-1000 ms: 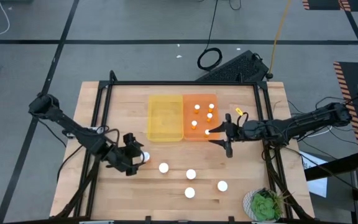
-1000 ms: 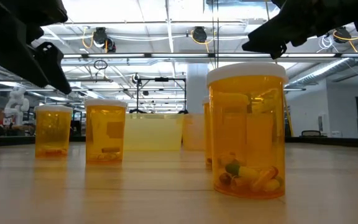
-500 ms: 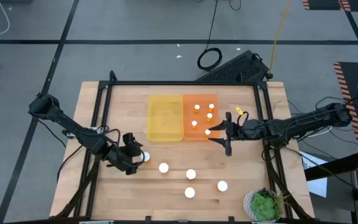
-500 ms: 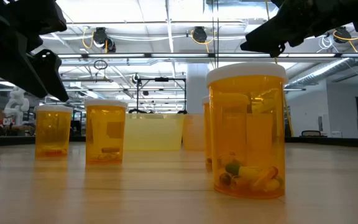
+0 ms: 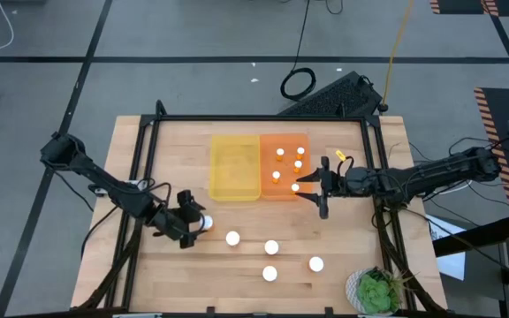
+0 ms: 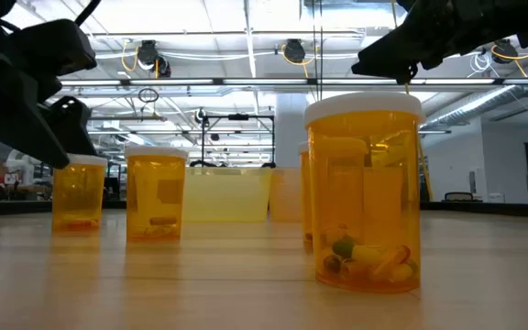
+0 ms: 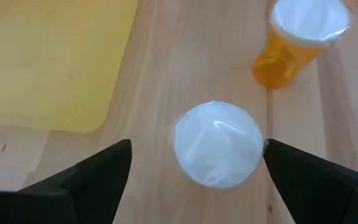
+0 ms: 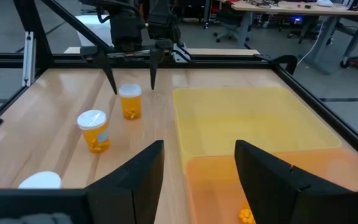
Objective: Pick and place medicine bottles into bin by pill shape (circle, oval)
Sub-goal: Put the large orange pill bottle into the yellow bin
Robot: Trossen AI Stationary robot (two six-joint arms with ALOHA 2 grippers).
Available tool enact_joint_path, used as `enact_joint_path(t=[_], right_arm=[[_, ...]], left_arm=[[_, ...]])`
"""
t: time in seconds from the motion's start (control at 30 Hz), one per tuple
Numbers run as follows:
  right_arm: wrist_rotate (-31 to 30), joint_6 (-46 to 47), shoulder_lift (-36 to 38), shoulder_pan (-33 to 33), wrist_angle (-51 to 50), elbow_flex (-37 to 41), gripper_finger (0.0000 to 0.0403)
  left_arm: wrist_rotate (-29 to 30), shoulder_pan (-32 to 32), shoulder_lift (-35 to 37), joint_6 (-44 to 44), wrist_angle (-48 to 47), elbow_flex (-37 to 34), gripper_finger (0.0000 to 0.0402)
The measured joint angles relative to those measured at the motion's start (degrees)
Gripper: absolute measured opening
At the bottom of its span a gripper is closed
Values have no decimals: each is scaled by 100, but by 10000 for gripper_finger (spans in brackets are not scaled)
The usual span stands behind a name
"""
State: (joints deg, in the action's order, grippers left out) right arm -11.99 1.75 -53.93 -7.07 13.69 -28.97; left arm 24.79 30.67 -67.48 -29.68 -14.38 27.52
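Jaws spread wide on the left gripper [image 7: 194, 168], and we saw them straddling a white-capped bottle [image 7: 217, 152] standing on the desk [image 5: 175, 283], not touching it. Right gripper [image 8: 197, 168] hung open-jawed over the orange bin [image 5: 283, 167], where five bottles [image 5: 300, 163] stood. Beside it lay the yellow bin [image 5: 234, 168]. Four more bottles [image 5: 270, 248] stood loose nearer the desk's front edge.

Grey floor [image 5: 193, 79], bright ceiling lights [image 6: 273, 18], distant desks [image 8: 278, 6].
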Motion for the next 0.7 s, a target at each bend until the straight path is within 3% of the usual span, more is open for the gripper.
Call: enact_joint_path(t=[0.17,0.7], right_arm=[[2,-23,0,0,0,0,192],[4,-41,2,-2,22,0,192]], left_arm=[[-248,-2,-47,221,278,-10,357],[-198,-28,-444,501,723,-12,251]])
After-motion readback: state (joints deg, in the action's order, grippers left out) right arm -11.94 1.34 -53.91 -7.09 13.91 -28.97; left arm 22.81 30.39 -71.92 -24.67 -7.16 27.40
